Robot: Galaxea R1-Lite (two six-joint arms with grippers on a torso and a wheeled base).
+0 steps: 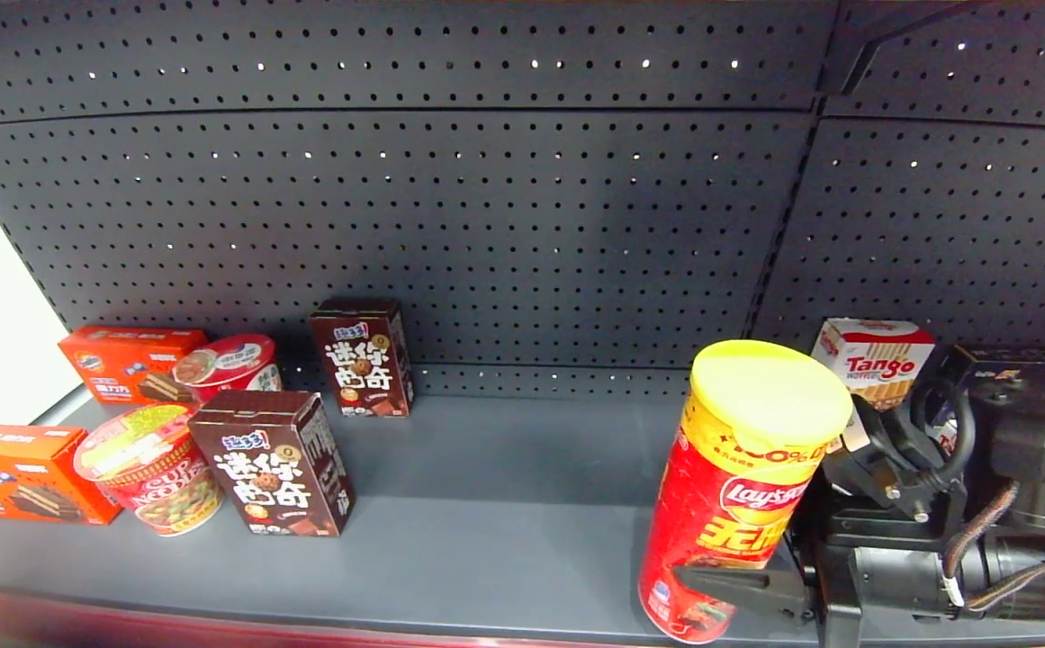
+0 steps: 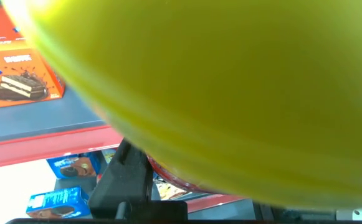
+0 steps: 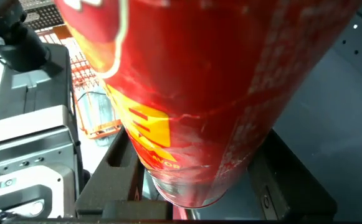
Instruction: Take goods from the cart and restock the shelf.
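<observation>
Glossy chip can [image 1: 720, 513], smooth yellow plastic lid [image 1: 770, 391], matt perforated metal shelf [image 1: 504, 522].

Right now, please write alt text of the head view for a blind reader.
The right gripper holds a yellow-lidded red chip can, nearly upright, at the right of the shelf. Snack boxes and noodle cups stand at its left.

Middle of shelf [image 1: 504, 531] is lying open between brown box [image 1: 274, 463] and chip can [image 1: 738, 486]. Noodle cup [image 1: 148, 468] and orange box [image 1: 13, 472] are crowding the left end; wafer box [image 1: 878, 360] is blocking right rear.
</observation>
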